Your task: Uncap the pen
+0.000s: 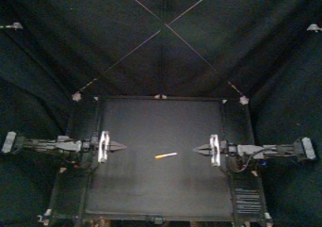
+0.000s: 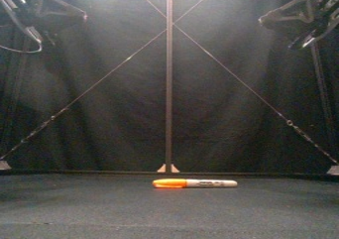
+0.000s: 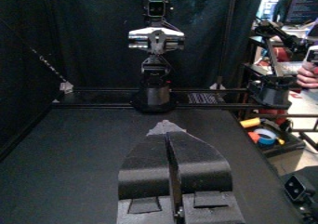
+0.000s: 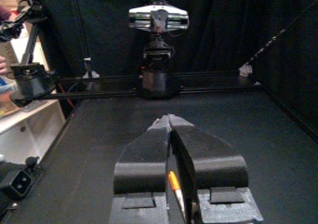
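Observation:
A marker pen (image 1: 165,155) lies flat on the black table, midway between the two arms; the front view shows its orange cap (image 2: 169,183) to the left and its white barrel (image 2: 212,183) to the right. My left gripper (image 1: 122,149) hovers to the pen's left, jaws shut and empty, pointing toward the middle. My right gripper (image 1: 198,151) faces it from the right, also shut and empty. In the right wrist view, a thin orange sliver of the pen (image 4: 174,183) shows in the slit between the closed jaws. The left wrist view does not show the pen.
Both arms are raised above the table, showing only at the front view's upper corners. Each wrist view shows the opposite arm (image 3: 155,42) (image 4: 158,23) straight across the table. The back curtain stands behind the table's far edge.

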Robot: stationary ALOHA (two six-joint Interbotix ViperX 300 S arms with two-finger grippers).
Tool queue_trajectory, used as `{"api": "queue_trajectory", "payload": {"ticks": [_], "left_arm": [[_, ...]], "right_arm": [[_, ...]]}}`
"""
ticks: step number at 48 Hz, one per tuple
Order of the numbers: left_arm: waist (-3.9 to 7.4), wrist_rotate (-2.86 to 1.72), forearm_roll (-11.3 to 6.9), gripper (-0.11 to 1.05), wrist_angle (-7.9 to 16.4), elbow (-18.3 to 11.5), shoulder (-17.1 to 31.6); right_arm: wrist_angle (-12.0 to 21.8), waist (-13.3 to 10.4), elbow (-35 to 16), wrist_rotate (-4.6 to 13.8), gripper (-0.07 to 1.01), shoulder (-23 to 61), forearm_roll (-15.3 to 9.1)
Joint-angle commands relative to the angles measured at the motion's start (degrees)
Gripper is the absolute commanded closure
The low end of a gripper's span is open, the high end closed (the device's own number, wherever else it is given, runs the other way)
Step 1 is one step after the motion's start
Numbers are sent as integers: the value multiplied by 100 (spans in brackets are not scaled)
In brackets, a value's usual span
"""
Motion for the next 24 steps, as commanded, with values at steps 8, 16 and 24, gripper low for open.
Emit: {"api": "queue_trajectory", "payload": {"ticks": [8,16,24], "left_arm": [[-53,-26,-9,91,-272,9,677],[-132,-9,-123,82,-475,-70,1459],[-185,18,-79,65,-870,-167,2127]], "right_arm": [[-18,-114,-18,62,91,870,44],[-18,-123,-185,53,89,1925,97],[-18,-343,-466,35,81,3023,53]]}}
